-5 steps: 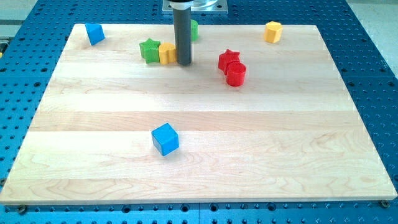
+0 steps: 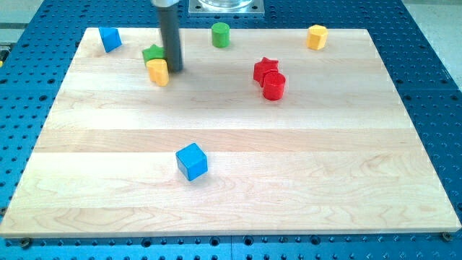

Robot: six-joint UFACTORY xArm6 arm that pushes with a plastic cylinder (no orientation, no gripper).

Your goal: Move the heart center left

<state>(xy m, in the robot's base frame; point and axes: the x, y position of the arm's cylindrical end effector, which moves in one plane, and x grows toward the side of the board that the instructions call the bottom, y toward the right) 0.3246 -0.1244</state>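
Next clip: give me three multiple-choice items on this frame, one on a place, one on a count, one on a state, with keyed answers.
1. Where is my tip?
A. just right of the yellow heart
B. beside the blue cube
C. at the red star

2. How many red blocks?
A. one
B. two
C. three

3. The red star and red cylinder are:
A. touching
B. far apart
C. stacked

Answers: 1 A, the rod ends beside the heart; 2 B, star and cylinder only; 3 A, no gap shows between them.
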